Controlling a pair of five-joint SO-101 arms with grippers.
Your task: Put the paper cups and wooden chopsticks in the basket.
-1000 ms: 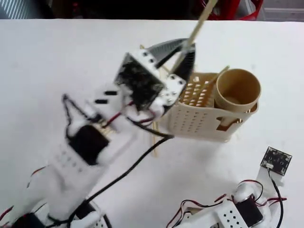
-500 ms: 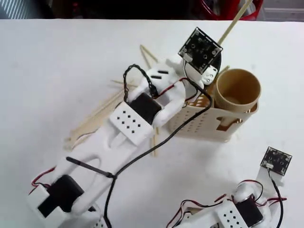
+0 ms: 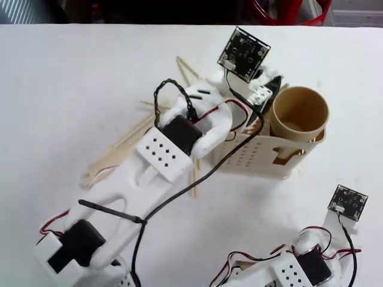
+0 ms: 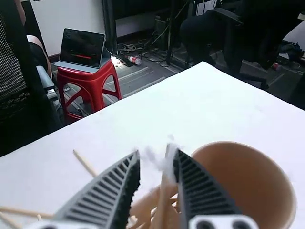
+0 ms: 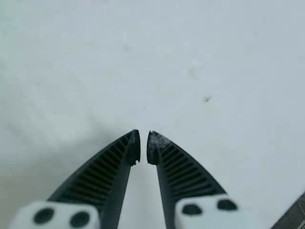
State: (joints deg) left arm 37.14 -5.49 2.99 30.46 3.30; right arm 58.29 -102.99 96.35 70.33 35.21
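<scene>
Bright even light, soft shadows, glare on table (image 3: pixel 54 66)

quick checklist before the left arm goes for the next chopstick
1. Left gripper open: ok, its fingers stand apart above the basket.
2. Nothing caught between its fingers: cannot tell, there is a blur in the gap.
3. Paper cup in the basket: ok, it stands upright at one end.
4. All chopsticks in: not ok, loose chopsticks lie on the table outside the basket.
5. Right gripper out of the way: ok, shut and empty over bare table.
</scene>
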